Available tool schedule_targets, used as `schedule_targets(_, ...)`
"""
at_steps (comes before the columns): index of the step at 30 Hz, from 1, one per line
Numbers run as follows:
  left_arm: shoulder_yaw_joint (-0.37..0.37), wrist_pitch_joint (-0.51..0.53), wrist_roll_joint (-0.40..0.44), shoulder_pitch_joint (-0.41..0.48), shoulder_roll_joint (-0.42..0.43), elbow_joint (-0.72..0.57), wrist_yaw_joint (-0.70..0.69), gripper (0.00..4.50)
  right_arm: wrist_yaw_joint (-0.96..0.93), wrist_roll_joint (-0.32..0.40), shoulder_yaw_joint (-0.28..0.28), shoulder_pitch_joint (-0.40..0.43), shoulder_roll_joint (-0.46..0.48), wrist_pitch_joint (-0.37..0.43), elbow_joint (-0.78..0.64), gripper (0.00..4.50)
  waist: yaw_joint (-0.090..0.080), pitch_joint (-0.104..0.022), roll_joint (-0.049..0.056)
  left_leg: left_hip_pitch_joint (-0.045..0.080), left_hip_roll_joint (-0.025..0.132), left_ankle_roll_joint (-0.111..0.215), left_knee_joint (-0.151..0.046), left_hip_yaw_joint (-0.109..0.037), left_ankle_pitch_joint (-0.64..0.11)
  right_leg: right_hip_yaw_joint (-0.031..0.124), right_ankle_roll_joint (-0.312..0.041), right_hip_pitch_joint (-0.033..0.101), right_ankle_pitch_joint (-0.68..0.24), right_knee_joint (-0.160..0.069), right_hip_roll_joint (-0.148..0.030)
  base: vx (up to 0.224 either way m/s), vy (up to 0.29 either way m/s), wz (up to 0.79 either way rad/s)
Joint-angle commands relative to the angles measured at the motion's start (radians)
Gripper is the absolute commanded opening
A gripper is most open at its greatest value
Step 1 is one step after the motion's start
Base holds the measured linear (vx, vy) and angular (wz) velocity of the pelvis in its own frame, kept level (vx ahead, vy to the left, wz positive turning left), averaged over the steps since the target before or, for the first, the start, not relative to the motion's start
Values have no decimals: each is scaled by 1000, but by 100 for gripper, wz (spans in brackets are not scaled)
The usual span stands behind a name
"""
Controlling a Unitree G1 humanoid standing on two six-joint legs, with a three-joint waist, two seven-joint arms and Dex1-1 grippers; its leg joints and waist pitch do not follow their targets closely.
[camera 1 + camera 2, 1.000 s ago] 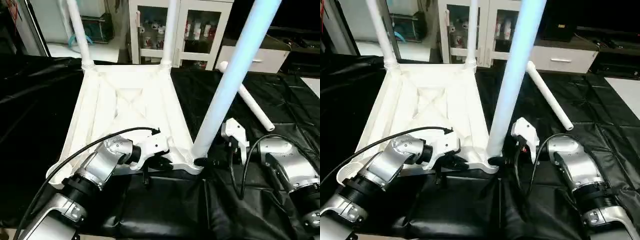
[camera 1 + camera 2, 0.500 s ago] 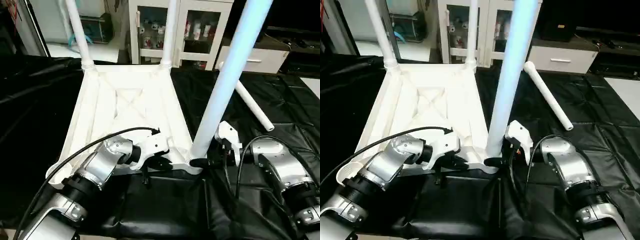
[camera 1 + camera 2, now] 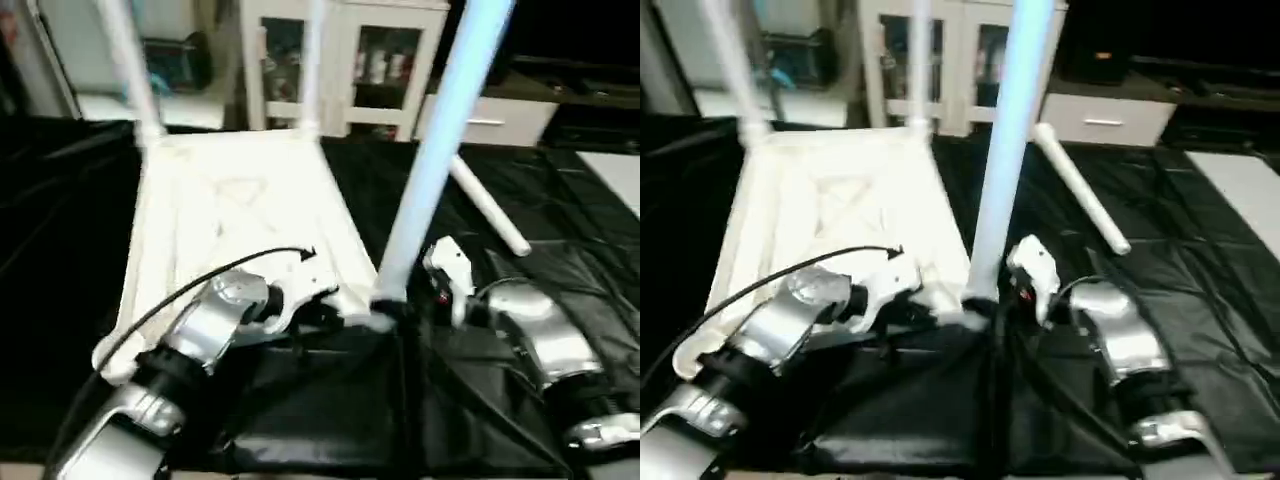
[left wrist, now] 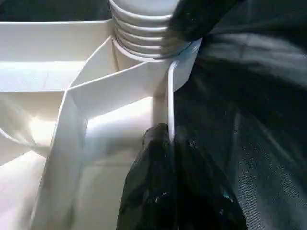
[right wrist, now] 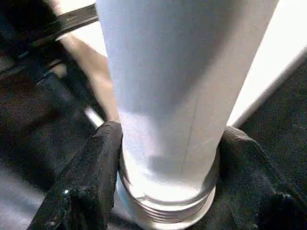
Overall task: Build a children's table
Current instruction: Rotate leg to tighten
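Three legs already stand up from the overturned top [image 3: 240,210], which lies ribs-up on the black cloth [image 3: 330,420]: two at the far corners, at about 11 and 1 o'clock from the middle of the top, and one near leg [image 3: 435,160] at about 4 o'clock, seated in its corner socket [image 4: 180,72]. One loose leg [image 3: 490,205] lies on the cloth well apart, at 2 o'clock from the near leg.

Left gripper [image 4: 165,143] is clenched on the thin edge wall of the top, just beside the socket, so it steadies the top. Right gripper [image 5: 168,143] has one black finger on each side of the near leg, low down, just above the threaded rings; the fingers [image 5: 98,158] touch or almost touch the tube, and I judge it is grasping the leg to turn it.

I think the parts are light, hollow plastic. The top is stiff because of its ribs, but light enough to slide or spin on the cloth, so it needs the holding hand. The leg is smooth, round and tapered, so it can slip in the fingers; the best place to hold is near the base, where it is widest and close to the thread. A long leg held high would lean and cross the thread. The edge wall is thin, so a hard squeeze may bend it.
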Motion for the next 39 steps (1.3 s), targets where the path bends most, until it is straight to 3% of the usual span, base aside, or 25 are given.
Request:
schedule_targets(1, -32, 36, -7, 6, -66, 56, 32, 0, -185, -48, -40, 2, 25, 35, 66, 262, -6, -33, -1, 7, 49, -3, -87, -25, -378, 45, -132, 21, -531, -106, -72, 0, 0, 0)
schedule_targets(3, -4, 59, -4, -25, -108, 98, 107, 0, -287, -56, -55, 5, 70, 55, 78, 262, -8, -34, 4, 8, 49, -11, -88, -30, -382, 43, -120, 19, -537, -107, -72, 0, 0, 0)
schedule_targets(6, 33, 70, 11, -78, -164, 180, 229, 0, -474, -77, -75, -11, 162, 91, 108, 262, -18, -35, 2, 6, 45, -20, -89, -31, -394, 41, -117, 16, -532, -109, -68, 0, 0, 0)
schedule_targets(10, 64, 37, 34, -123, -198, 268, 363, 0, -678, -91, -96, -49, 250, 135, 164, 262, -31, -37, 7, 4, 45, -16, -91, -31, -383, 43, -134, 15, -466, -107, -67, 0, 0, 0)
schedule_targets(13, 91, 12, 39, -142, -214, 306, 427, 0, -848, -88, -132, -87, 321, 129, 206, 262, -37, -40, 7, 2, 45, -24, -94, -31, -379, 43, -139, 17, -434, -102, -67, 0, 0, 0)
schedule_targets(14, 98, 6, 40, -150, -219, 320, 442, 0, -892, -90, -143, -100, 349, 115, 214, 262, -37, -40, 0, 2, 45, -23, -95, -29, -375, 44, -139, 17, -428, -102, -68, 0, 0, 0)
schedule_targets(16, 99, 3, 41, -153, -220, 327, 446, 0, -899, -92, -146, -104, 360, 107, 214, 262, -36, -40, 5, 5, 45, -17, -95, -26, -366, 46, -144, 16, -404, -102, -68, 0, 0, 0)
schedule_targets(19, 104, -3, 39, -156, -217, 340, 446, 0, -843, -80, -138, -109, 385, 80, 185, 262, -34, -38, -1, 1, 46, 0, -97, -24, -356, 47, -140, 20, -404, -103, -70, 0, 0, 0)
schedule_targets(22, 102, -11, 40, -154, -210, 345, 439, 0, -789, -65, -138, -80, 370, 56, 111, 262, -30, -37, -1, 1, 46, 9, -98, -22, -335, 49, -135, 20, -406, -106, -70, 0, 0, 0)
schedule_targets(23, 102, -12, 40, -154, -209, 345, 438, 0, -785, -62, -139, -79, 368, 58, 106, 318, -26, -37, -1, 3, 47, 13, -97, -20, -322, 51, -134, 20, -399, -105, -71, 0, 0, 0)
schedule_targets(26, 102, -22, 39, -157, -204, 355, 435, 0, -759, -48, -142, -66, 346, 72, 59, 338, -21, -38, -1, -2, 47, 21, -98, -19, -296, 51, -138, 25, -381, -102, -70, 0, 0, 0)
schedule_targets(30, 87, -32, 35, -144, -184, 339, 364, 0, -594, -20, -125, -34, 251, 143, -57, 374, -16, -38, 2, -1, 48, 34, -97, -18, -277, 51, -143, 28, -361, -102, -70, 0, 0, 0)
schedule_targets(34, 52, -18, 35, -117, -157, 298, 269, 0, -408, -3, -72, -1, 150, 217, -141, 410, -13, -41, 5, -6, 49, 59, -91, -15, -212, 52, -177, 36, -266, -90, -70, 0, 0, 0)
schedule_targets(38, -10, -25, 31, -74, -105, 222, 112, 0, -175, 1, -16, 45, 10, 209, -211, 410, -2, -44, 7, -8, 54, 92, -84, -13, -152, 50, -214, 43, -181, -80, -72, 0, 0, 0)
schedule_targets(39, -10, -25, 31, -74, -105, 222, 112, 0, -175, 1, -16, 45, 10, 209, -211, 410, -1, -44, 7, -7, 54, 95, -82, -12, -148, 51, -218, 42, -175, -79, -71, 0, 0, 0)
